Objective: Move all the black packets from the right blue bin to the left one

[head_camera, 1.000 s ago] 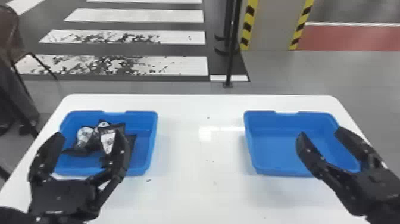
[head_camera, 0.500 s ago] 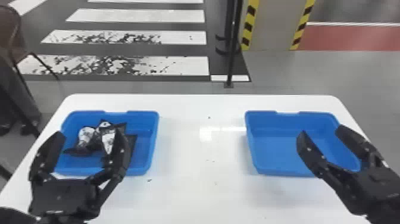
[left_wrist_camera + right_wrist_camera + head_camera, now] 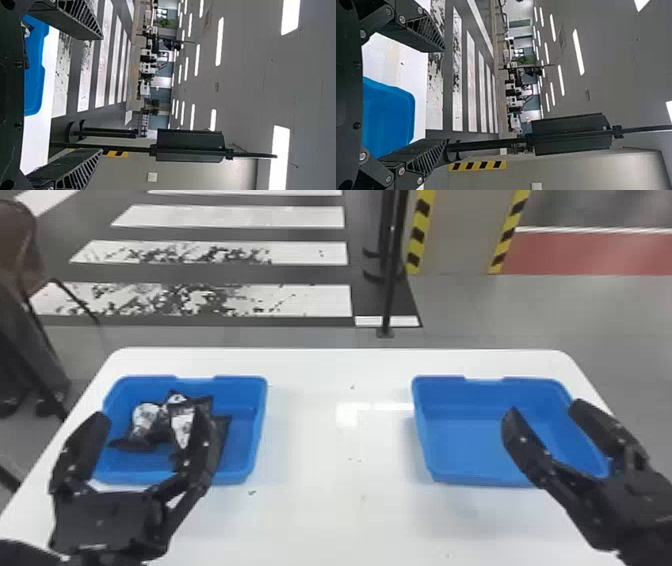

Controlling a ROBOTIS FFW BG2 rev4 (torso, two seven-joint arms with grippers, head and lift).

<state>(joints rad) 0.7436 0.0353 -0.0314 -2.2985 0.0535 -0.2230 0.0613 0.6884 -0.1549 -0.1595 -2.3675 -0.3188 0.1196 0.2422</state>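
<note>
In the head view my left gripper stands open above the near part of the left blue bin, where several black packets with white patches lie together. My right gripper is open over the right blue bin, whose visible floor is bare. Nothing is between either pair of fingers. The left wrist view has the left gripper with its fingers wide apart, and part of the left blue bin beside it. In the right wrist view the right gripper is spread near the right blue bin.
Both bins stand on a white table, with a wide stretch of tabletop between them. Beyond its far edge are a black pole and a pillar with yellow-black stripes. A brown chair stands at the far left.
</note>
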